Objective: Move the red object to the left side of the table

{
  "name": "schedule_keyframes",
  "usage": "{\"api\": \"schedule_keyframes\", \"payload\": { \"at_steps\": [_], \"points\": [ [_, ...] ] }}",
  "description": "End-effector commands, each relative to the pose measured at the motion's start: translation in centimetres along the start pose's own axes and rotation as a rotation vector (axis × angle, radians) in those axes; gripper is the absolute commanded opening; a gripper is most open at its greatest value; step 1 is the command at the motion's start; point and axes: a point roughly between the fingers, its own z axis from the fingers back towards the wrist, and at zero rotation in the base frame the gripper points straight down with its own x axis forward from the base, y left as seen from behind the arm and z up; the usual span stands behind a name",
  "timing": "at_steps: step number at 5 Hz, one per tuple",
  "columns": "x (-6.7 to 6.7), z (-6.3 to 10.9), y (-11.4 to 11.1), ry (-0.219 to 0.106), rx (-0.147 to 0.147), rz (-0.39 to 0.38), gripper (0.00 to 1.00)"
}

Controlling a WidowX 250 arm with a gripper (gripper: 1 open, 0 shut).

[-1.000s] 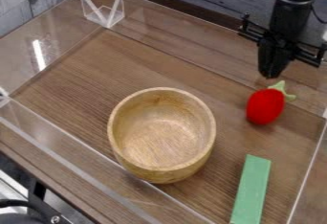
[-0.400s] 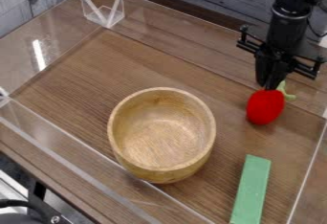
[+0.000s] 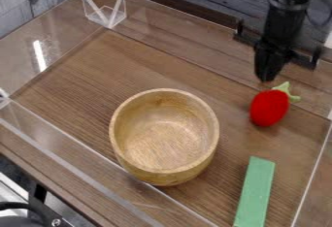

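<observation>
My gripper [image 3: 273,76] has lifted slightly, fingers pinched together and empty, just above the red strawberry toy [image 3: 270,107] on the table [image 3: 155,61].

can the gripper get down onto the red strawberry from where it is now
Probably yes. The gripper hangs just above and behind the red strawberry, with nothing between them; the wooden bowl and green strip sit clear of it.

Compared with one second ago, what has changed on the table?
Only the gripper changed: it shifted slightly left in the picture and now hangs shut above the red strawberry toy without holding it. The strawberry toy, the wooden bowl and the green strip lie where they were.
</observation>
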Motion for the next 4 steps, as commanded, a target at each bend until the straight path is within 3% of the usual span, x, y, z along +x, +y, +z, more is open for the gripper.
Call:
{"api": "schedule_keyframes", "payload": {
  "at_steps": [1, 2, 3, 4],
  "points": [
    [0.5, 1.8, -0.2, -0.062, -0.016, 0.000, 0.00],
    [0.2, 0.2, -0.5, -0.037, -0.022, -0.015, 1.00],
    [-0.1, -1.3, -0.8, -0.016, -0.026, -0.029, 1.00],
    [0.0, -1.4, -0.8, -0.014, -0.025, -0.024, 0.00]
  ]
}}
